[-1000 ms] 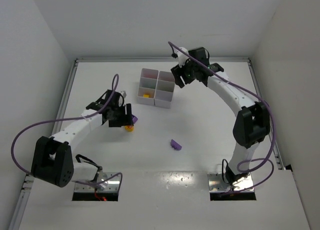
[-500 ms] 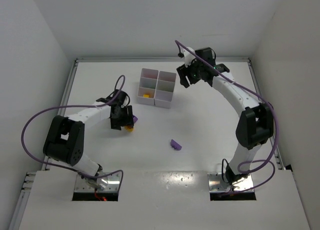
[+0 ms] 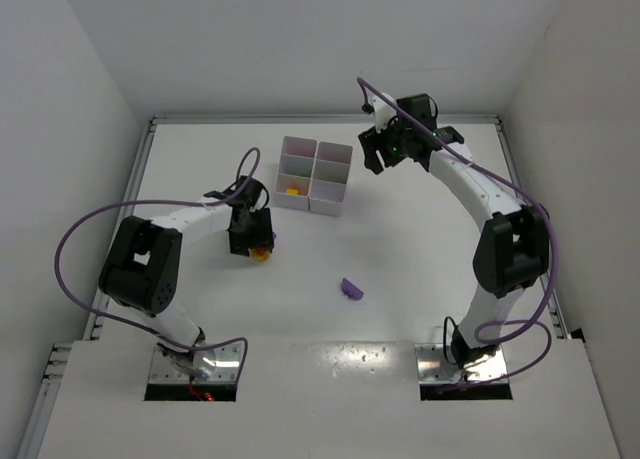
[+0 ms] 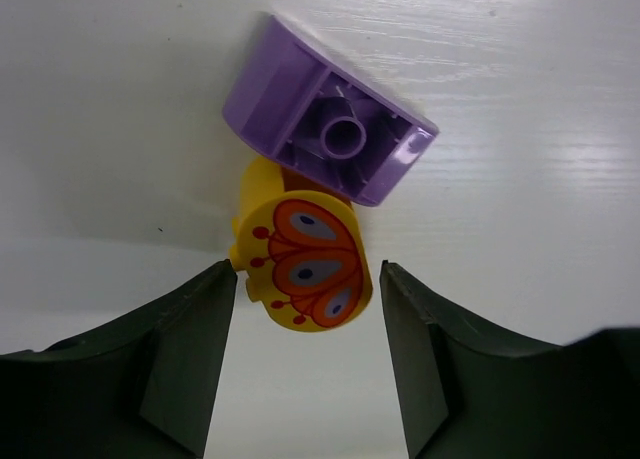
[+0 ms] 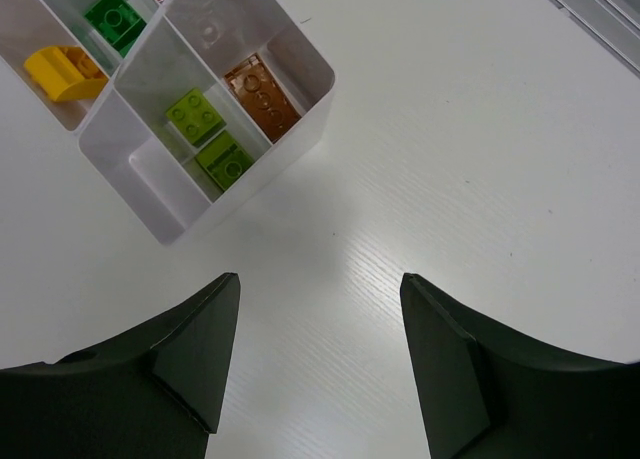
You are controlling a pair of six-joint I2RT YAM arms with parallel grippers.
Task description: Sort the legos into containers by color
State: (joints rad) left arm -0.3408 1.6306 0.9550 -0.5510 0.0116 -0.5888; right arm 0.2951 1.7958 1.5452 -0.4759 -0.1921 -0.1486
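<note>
Left end effector point(image 4: 305, 279): released; jaws set astride the yellow lego point(image 4: 305, 264), a slim gap seen on each side.
Yellow lego: on the desk point(image 3: 420, 269), squarely between the jaws; the purple lego point(image 4: 330, 129) is touched at its end beyond them.
Nearer arm: left; the right end effector point(image 5: 320, 289) is held released and empty, just right of the containers point(image 3: 313, 169).
Left wrist view only: the contact between the two legos.
Top view only: containers placed far and right of the left end effector.

White table point(image 3: 420, 249), white walls point(image 3: 300, 49)
</note>
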